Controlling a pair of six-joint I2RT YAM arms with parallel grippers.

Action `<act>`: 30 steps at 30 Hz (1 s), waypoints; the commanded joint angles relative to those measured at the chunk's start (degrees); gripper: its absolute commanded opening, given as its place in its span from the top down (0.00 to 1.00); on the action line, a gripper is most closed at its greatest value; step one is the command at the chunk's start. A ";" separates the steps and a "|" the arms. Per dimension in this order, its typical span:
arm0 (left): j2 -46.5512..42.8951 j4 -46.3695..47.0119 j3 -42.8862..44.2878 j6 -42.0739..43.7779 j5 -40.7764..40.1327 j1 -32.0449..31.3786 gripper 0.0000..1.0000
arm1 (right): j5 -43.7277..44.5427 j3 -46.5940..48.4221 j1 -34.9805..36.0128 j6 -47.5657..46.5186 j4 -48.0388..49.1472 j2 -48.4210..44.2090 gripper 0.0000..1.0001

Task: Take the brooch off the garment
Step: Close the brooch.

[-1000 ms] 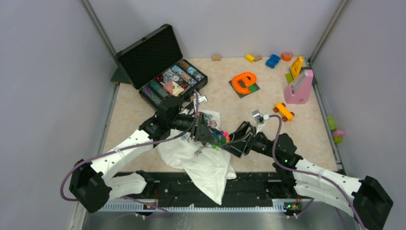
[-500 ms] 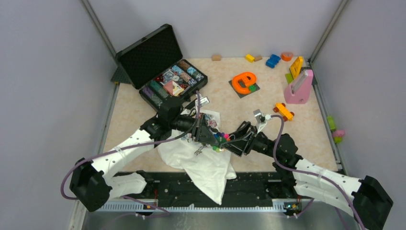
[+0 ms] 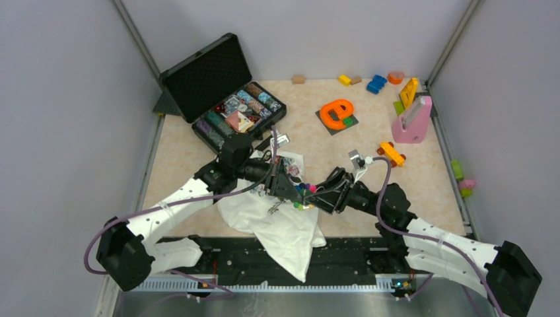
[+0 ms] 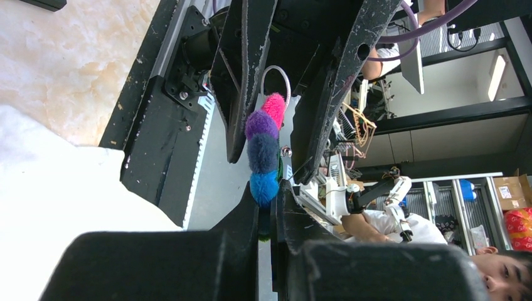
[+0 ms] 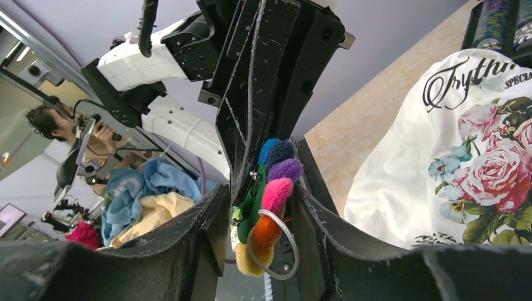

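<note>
The brooch (image 3: 304, 191), a small flower of fuzzy blue, purple, pink, orange and yellow balls on green backing, hangs in the air above the garment (image 3: 284, 228). My left gripper (image 4: 268, 188) is shut on the brooch (image 4: 263, 150) at its blue end. My right gripper (image 5: 263, 182) straddles the other end of the brooch (image 5: 273, 194), open, with a narrow gap on one side; its fingers (image 4: 241, 75) flank the pink and purple balls. The garment (image 5: 464, 157) is white with pink roses and dark script. Whether the pin still touches the cloth is hidden.
An open black case (image 3: 231, 105) of small items stands at the back left. An orange letter e (image 3: 337, 112), an orange toy car (image 3: 391, 153), a pink block (image 3: 413, 122) and small coloured blocks (image 3: 376, 83) lie at the back right.
My right gripper's jaws have narrowed around the brooch. The left gripper has stayed shut on the brooch in the same place.
</note>
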 commanded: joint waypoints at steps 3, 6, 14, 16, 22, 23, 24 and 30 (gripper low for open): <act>-0.01 1.97 2.28 1.58 0.70 -0.45 1.00 | -0.93 2.49 -0.59 -0.16 2.32 0.32 0.60; -0.04 1.72 2.34 1.74 0.71 -0.45 1.00 | -1.10 2.44 -0.58 -0.17 2.28 0.51 0.62; -0.32 1.17 2.42 2.28 0.65 -0.44 1.00 | 0.08 2.48 -0.59 -0.31 -0.87 0.17 0.65; -0.26 0.92 2.51 2.36 0.51 -0.49 1.00 | 0.27 2.42 -0.56 -0.33 -1.56 0.02 0.66; -0.32 0.84 2.69 2.62 0.50 -0.43 1.00 | 0.47 2.67 -0.62 -0.54 -3.26 0.05 0.68; -0.36 0.83 2.68 2.71 0.63 -0.46 1.00 | 0.48 2.81 -0.58 -0.58 -3.52 0.11 0.68; -0.40 0.76 2.77 2.87 0.54 -0.46 1.00 | 0.48 2.84 -0.57 -0.66 -3.90 0.21 0.68; -0.65 0.61 3.05 3.44 0.79 -0.49 1.00 | 0.20 2.61 -0.61 -0.39 -3.74 1.15 0.69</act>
